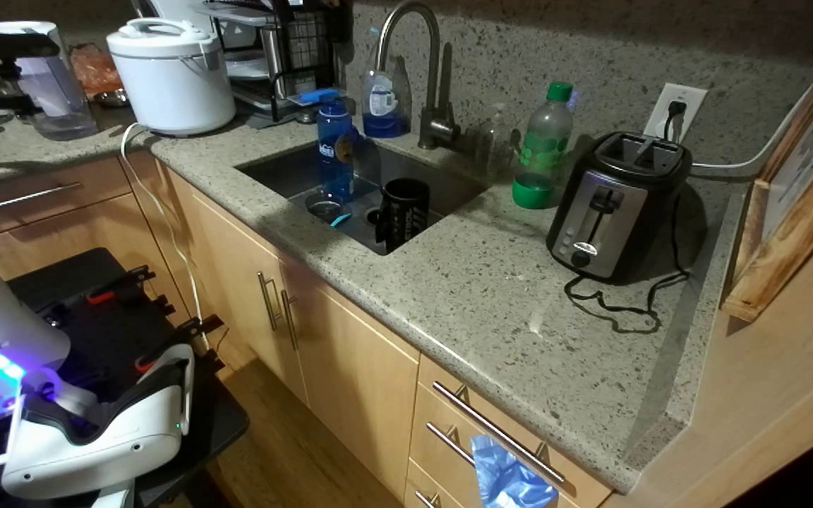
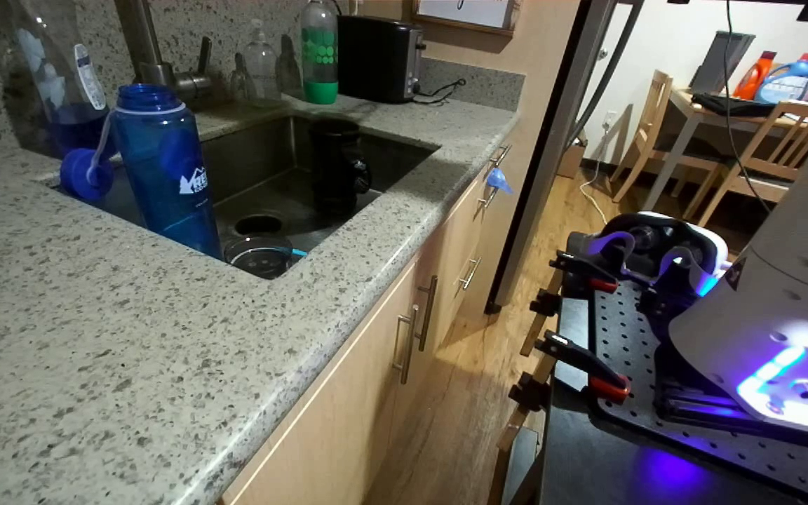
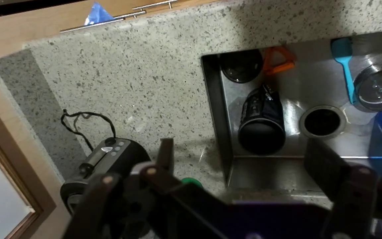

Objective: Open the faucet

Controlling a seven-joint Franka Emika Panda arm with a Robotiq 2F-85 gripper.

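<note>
In both exterior views the grey metal faucet (image 1: pixel 433 67) rises behind the sink, its high spout arching over and down in an exterior view. Its short lever (image 2: pixel 204 55) points upward on the side toward the toaster. The other exterior view frame cuts off the spout, leaving only the lower neck (image 2: pixel 139 31). My gripper (image 3: pixel 238 139) is open in the wrist view, fingers wide apart and nothing between them, above the sink and counter. The faucet does not show in the wrist view. Dark bars (image 1: pixel 8 46) at an exterior view's left edge are not the gripper's fingers.
Inside the sink (image 3: pixel 310 83) are a black mug (image 3: pixel 261 136), a blue bottle (image 2: pixel 162 161) and a glass bowl (image 3: pixel 378 87). Soap with blue liquid (image 1: pixel 383 106) stands beside the faucet. A clear pump bottle (image 1: pixel 495 144), green-capped bottle (image 1: pixel 544 148) and toaster (image 1: pixel 618 204) stand toward the wooden panel.
</note>
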